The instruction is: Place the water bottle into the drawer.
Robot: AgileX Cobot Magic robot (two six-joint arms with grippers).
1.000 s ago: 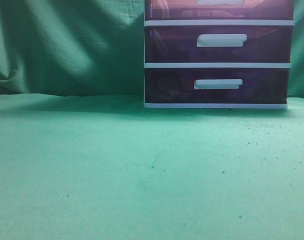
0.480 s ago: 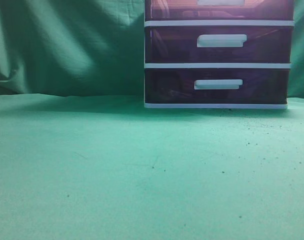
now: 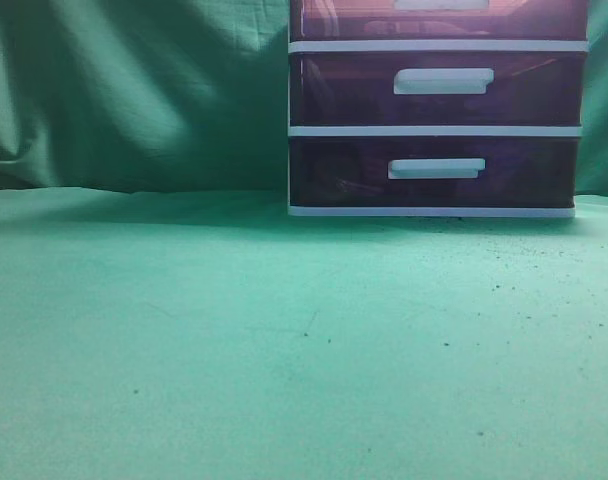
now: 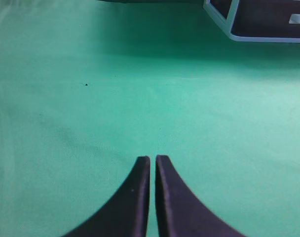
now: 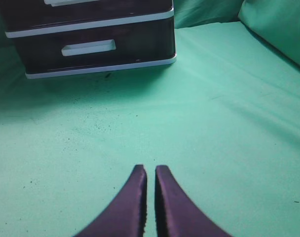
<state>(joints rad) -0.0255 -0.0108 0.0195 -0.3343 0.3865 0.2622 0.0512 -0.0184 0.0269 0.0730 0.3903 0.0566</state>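
Note:
The top drawer (image 3: pixel 344 20) of the white-framed unit shows only as a strip at the top edge of the exterior view. It has a dark purple-red front and looks shut. Pale shapes show dimly through its front. No water bottle shows on the cloth in any view. My left gripper (image 4: pixel 153 158) is shut and empty, low over bare green cloth, with the unit's bottom corner (image 4: pixel 234 29) far ahead to the right. My right gripper (image 5: pixel 150 168) is shut and empty over the cloth, well in front of the unit (image 5: pixel 140 22). Neither gripper shows in the exterior view.
The two lower drawers (image 3: pixel 334 95) (image 3: pixel 334 170) are shut, each with a white bar handle. Green cloth (image 3: pixel 284 330) covers the table and hangs as a backdrop. A raised cloth fold (image 5: pixel 273 24) lies at the right in the right wrist view.

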